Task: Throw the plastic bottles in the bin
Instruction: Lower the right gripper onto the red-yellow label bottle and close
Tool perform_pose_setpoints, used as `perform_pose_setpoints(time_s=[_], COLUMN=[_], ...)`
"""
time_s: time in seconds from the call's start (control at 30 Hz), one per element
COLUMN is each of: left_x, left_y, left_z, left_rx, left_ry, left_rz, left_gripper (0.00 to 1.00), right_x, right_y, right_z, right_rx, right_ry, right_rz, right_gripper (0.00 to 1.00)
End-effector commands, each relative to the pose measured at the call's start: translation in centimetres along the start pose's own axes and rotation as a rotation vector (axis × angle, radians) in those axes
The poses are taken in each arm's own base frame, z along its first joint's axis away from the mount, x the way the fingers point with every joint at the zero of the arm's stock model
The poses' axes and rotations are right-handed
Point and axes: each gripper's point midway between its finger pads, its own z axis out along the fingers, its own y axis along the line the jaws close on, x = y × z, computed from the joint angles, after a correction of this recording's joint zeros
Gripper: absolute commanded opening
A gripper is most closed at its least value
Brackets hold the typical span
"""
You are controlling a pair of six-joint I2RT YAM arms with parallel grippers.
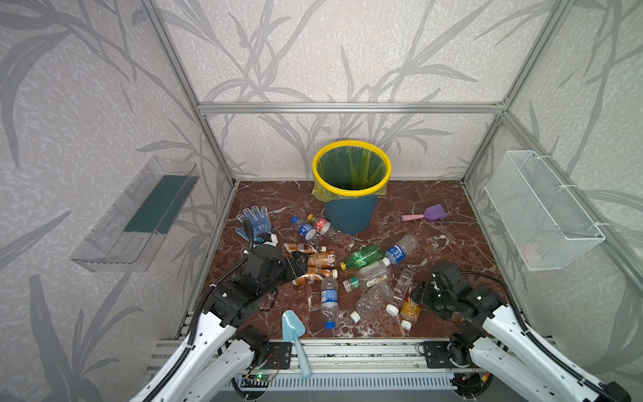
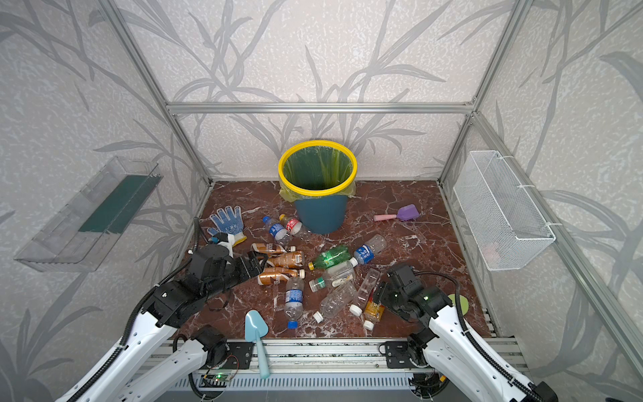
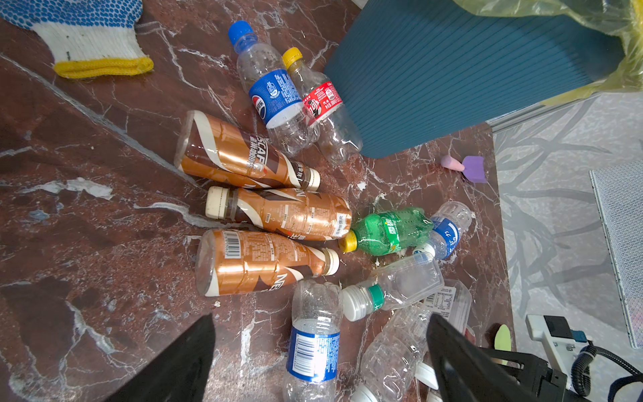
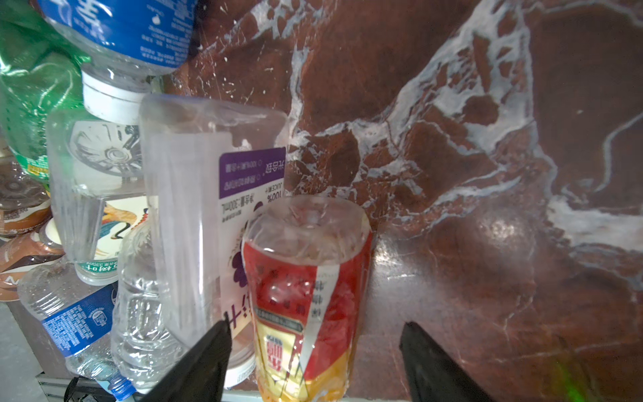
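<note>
My left gripper [image 3: 320, 318] gapes, empty. My right gripper [image 4: 316, 324], unclenched, straddles a red-and-yellow bottle [image 4: 306, 278]; the wrist view cuts off its cap.

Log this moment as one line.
left pincer: open, near brown-wrapped plastic bottles | right pincer: open, straddling red-and-yellow-labelled clear plastic bottle | round teal yellow-rimmed plastic bin: upright, no bottle seen inside

Centre crowded by plastic bottles [image 1: 372, 275]. Bare marble floor [image 1: 452, 250] to their right leaves a passage toward the bin [image 1: 349, 215]; a purple scoop [image 1: 435, 212] lies beside that lane.
</note>
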Motion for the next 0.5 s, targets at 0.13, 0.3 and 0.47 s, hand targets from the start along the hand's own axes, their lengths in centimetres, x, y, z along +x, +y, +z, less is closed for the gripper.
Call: perform_pose_setpoints(time_s=[0.13, 0.3, 0.47], left_x=[0.2, 0.3, 0.3], left_y=[0.0, 0.1, 0.1], left_z=[0.1, 0.1, 0.1], left_rx=[0.013, 0.013, 0.01], left_ry=[0.002, 0.004, 0.003], left_rz=[-0.027, -0.025, -0.029], left_gripper=[0.93, 0.93, 0.93], right_x=[0.3, 0.6, 0.8], right_y=[-0.3, -0.8, -1.5], right_z=[1.3, 2.0, 2.8], right_rx=[-0.002, 0.014, 0.037], right_ry=[0.017, 0.028, 0.035], right_rz=[0.036, 0.043, 0.053], right_gripper=[0.78, 0.77, 0.76])
